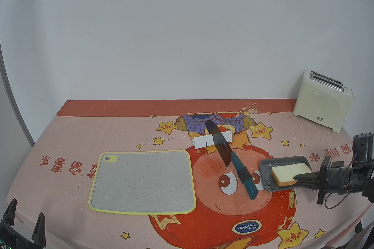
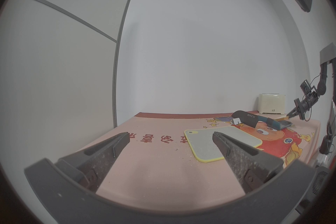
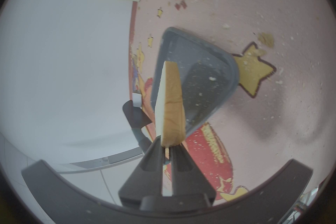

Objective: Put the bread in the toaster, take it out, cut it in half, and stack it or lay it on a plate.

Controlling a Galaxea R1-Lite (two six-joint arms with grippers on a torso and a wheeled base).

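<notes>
The left gripper hangs low over the pink cartoon tablecloth, its two dark fingers spread wide apart. Just beyond lies a grey cutting board with a yellow rim. Farther off the knife, dark blade and teal handle, leans on a small white holder. A cream toaster stands at the table's far edge by the wall, and the right gripper hovers near the grey plate

Pink cartoon tablecloth crumb-strewn; small white stand near its middle.
</notes>
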